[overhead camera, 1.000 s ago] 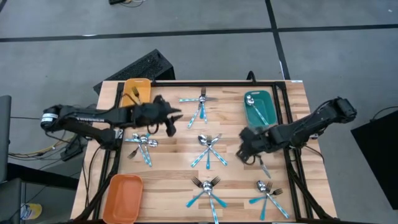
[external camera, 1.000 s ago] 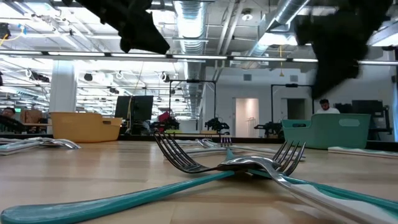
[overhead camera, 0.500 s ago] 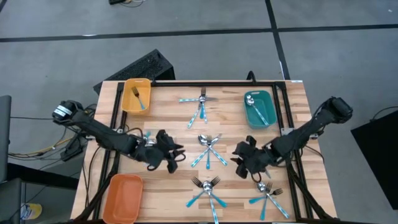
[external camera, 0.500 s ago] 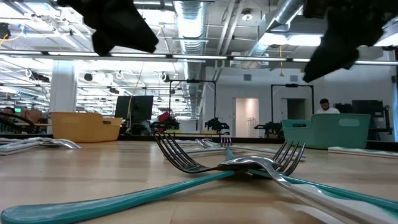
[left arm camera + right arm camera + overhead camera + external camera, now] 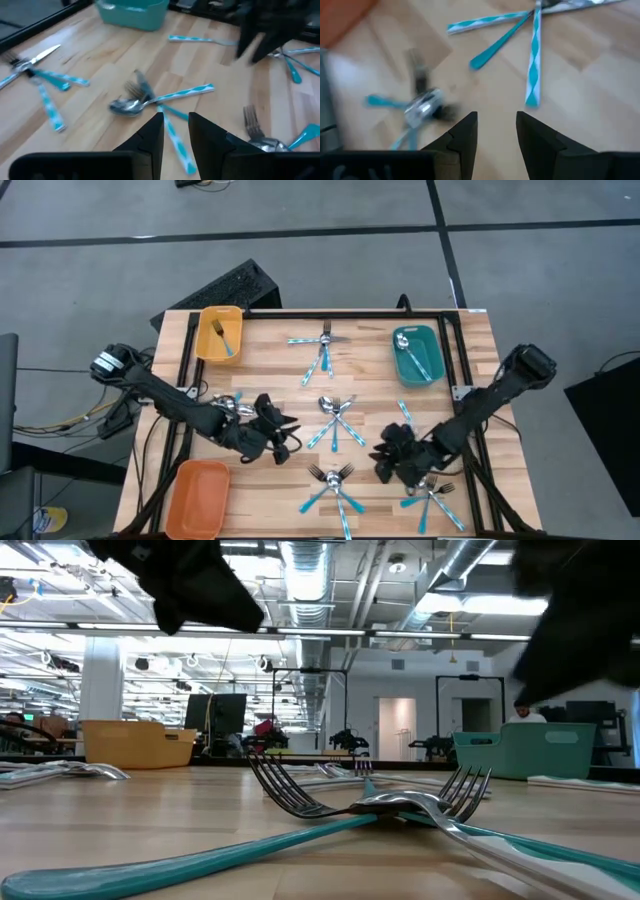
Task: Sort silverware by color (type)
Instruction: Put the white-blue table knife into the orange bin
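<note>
Little has been sorted. A fork lies in the yellow tray (image 5: 205, 340); the orange tray (image 5: 197, 498) is empty; a spoon lies in the teal tray (image 5: 403, 365). Both grippers — left gripper (image 5: 281, 435), right gripper (image 5: 385, 463) — are parted, empty. Most silverware (image 5: 335, 420) remains clustered between the trays.

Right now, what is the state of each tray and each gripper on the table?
yellow tray: holds one piece of silverware.
teal tray: holds silverware with a blue handle.
orange tray: empty.
left gripper: open, holding nothing, above the table left of the cluster of silverware in the middle.
right gripper: open, holding nothing, over the table right of its centre.
</note>
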You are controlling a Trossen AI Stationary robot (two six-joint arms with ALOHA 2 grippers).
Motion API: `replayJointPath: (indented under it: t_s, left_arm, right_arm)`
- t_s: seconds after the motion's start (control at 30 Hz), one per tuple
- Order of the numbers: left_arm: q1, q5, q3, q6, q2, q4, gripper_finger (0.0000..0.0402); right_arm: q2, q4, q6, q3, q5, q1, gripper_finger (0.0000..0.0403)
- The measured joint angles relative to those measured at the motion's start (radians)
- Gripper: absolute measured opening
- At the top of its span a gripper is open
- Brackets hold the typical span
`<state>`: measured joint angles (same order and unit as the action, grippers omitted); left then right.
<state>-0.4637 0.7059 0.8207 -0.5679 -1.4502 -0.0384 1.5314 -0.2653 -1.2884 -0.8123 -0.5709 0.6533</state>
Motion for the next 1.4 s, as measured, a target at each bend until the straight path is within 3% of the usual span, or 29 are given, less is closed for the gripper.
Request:
replayJointPath:
  t_s: [0.23, 0.43, 0.53, 0.7, 1.0, 1.17, 1.4]
  left_arm:
    - [-0.022, -0.046, 0.0, -0.013, -0.071, 0.054, 0.0077]
    - [-0.055, 0.034, 0.0, -0.069, -0.071, 0.033, 0.0077]
    - [-0.049, 0.096, 0.0, -0.108, -0.073, 0.041, 0.0077]
    - [-0.035, 0.103, 0.0, -0.072, -0.074, 0.049, 0.0077]
    - [-0.071, 0.109, 0.0, -0.06, -0.074, 0.048, 0.0077]
    - [-0.075, 0.12, 0.0, -0.029, -0.074, 0.044, 0.0079]
    - [-0.059, 0.121, 0.0, -0.039, -0.074, -0.068, 0.0116]
  right_arm:
    - [0.123, 0.229, 0.057, 0.0, 0.097, -0.026, 0.0157]
    - [0.104, 0.25, 0.116, 0.0, 0.102, -0.025, 0.0157]
    - [0.084, 0.248, 0.189, 0.0, 0.069, -0.026, 0.0157]
    - [0.077, 0.284, 0.216, 0.0, -0.035, -0.049, 0.0157]
    - [0.077, 0.296, 0.224, 0.0, -0.029, -0.031, 0.0157]
    - [0.077, 0.224, 0.214, 0.0, -0.029, -0.034, 0.0157]
    - [0.036, -0.091, 0.031, 0.0, -0.018, -0.07, 0.0157]
